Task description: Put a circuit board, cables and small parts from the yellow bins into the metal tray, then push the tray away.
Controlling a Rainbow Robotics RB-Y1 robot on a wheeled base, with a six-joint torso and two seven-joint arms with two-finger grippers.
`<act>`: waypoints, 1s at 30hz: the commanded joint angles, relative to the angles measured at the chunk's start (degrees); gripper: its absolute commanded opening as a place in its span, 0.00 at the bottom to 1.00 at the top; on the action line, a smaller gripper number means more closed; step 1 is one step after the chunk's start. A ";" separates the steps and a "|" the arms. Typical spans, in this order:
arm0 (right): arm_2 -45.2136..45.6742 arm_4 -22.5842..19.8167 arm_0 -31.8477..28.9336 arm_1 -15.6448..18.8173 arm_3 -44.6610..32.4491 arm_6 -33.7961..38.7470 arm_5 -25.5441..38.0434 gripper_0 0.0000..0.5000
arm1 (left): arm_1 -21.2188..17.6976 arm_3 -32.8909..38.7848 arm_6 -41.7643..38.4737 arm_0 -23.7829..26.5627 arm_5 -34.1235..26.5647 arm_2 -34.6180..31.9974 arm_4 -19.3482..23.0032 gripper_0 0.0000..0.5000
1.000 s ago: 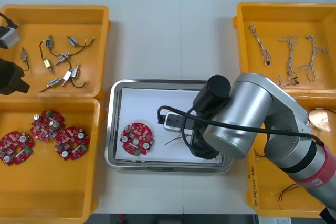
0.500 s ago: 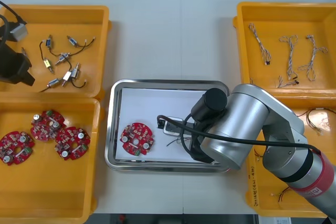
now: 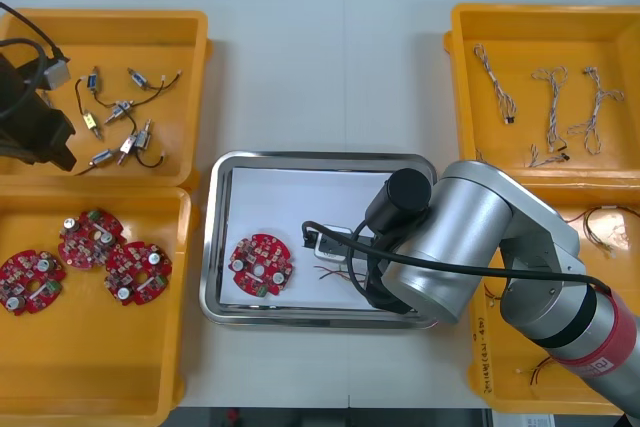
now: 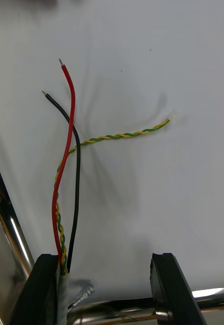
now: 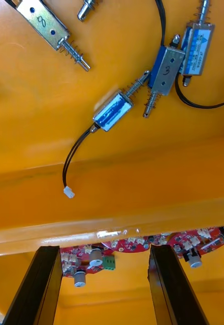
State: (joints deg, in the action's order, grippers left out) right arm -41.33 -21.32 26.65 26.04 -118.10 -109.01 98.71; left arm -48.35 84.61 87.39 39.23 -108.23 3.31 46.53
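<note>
Two grippers, both spread open, work around the metal tray (image 3: 212,247). The right gripper (image 4: 104,259) hangs low over the tray's white floor, its black fingers (image 4: 165,289) wide apart and clamping nothing. A cable (image 4: 66,167) lies on that floor, one end resting against the inner face of one finger. It is a loose bundle: a red strand and a black strand, each with a bare tip, and a twisted yellow-and-green pair that splays off to one side.

Seen from the front, the cable (image 3: 330,269) sits near the tray's middle, partly under the silver right arm (image 3: 470,237). Just left of it, a round red circuit board (image 3: 260,265) lies flat in the tray's left half, dotted with small silver and green components.

The left gripper (image 3: 35,132) hovers over the far yellow bin (image 3: 195,97), left of the tray and beyond it. Its fingers (image 5: 40,289) stand wide and hold nothing. Small metal parts (image 5: 112,110) lie scattered on the bin's floor: silver and blue blocks with springs, pins and thin black leads. Three more red boards (image 3: 90,257) rest in the near yellow bin (image 3: 185,347), left of the tray. Twisted blue and white cables (image 3: 550,97) lie in a bin on the tray's right.
</note>
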 commanded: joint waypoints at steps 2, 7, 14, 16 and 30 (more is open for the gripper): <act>3.80 -3.11 1.92 -2.93 -0.82 3.10 4.12 1.00 | -0.34 -3.66 5.60 4.54 2.76 2.58 -0.56 1.00; 10.48 -9.79 3.94 -4.95 -0.91 3.19 9.74 1.00 | -0.26 -6.83 6.57 6.12 4.96 4.60 -0.48 1.00; 15.93 -15.33 6.14 -5.65 -0.82 4.07 11.29 1.00 | -0.08 -11.31 7.36 8.85 8.38 8.21 0.05 1.00; 16.72 -15.59 6.58 -5.65 -0.91 4.69 11.29 1.00 | 0.01 -12.72 7.71 9.64 9.35 9.18 0.23 1.00; 24.89 -17.52 10.36 -5.04 -0.91 7.76 11.29 1.00 | 0.27 -14.91 8.76 11.22 11.37 11.37 1.02 1.00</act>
State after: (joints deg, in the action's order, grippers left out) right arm -20.10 -37.83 33.38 21.54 -118.08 -104.08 109.69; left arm -48.33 69.80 87.59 47.08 -97.71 12.87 46.89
